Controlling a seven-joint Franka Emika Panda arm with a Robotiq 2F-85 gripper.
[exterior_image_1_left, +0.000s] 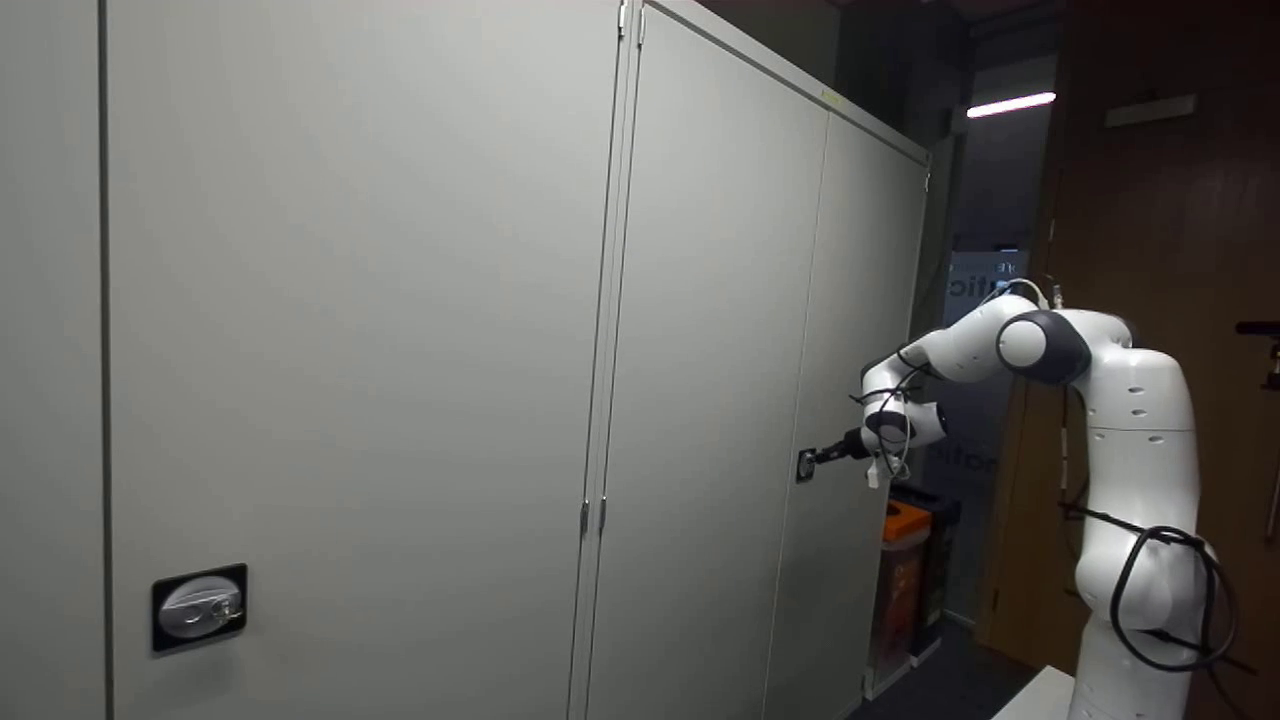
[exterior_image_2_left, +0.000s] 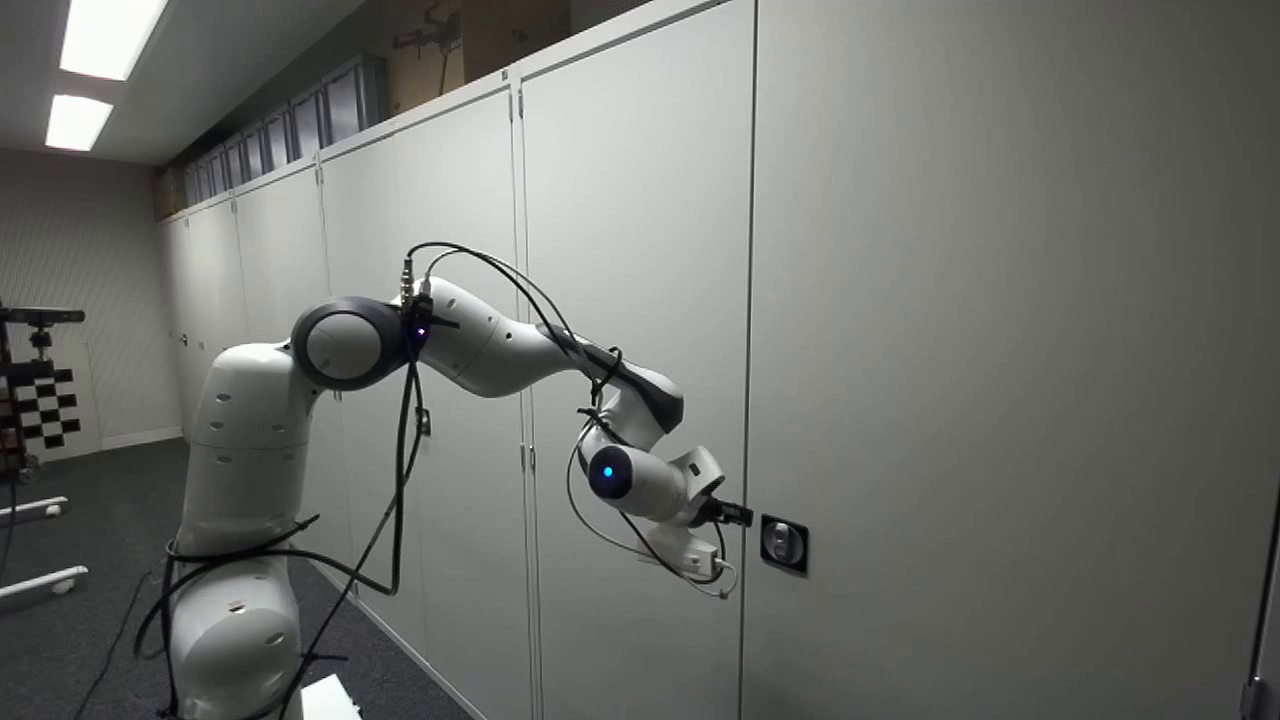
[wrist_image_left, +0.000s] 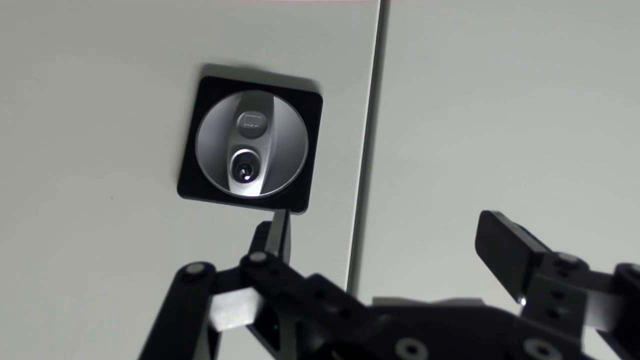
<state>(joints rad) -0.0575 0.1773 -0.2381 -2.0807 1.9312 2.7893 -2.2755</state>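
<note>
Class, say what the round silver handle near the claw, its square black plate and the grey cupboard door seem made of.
Round silver handle: likely satin metal or coated plastic, softly gleaming.
Square black plate: perhaps matt plastic, evenly dark.
Grey cupboard door: probably painted metal, smooth, soft sheen.

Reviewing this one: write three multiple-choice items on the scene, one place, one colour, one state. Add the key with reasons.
1. In the wrist view, where does the round latch lie relative to the door seam?
A. Left of it
B. Right of it
C. Across it

2. What colour is the square plate around the latch?
A. Orange
B. White
C. Black

3. How does the gripper stand?
A. Shut, no gap
B. Open
C. Clamped on the latch

1 A: the latch sits wholly left of the seam.
2 C: the plate's border shows black against the pale door.
3 B: its fingers stand wide apart in the wrist view, nothing gripped between them.
</note>
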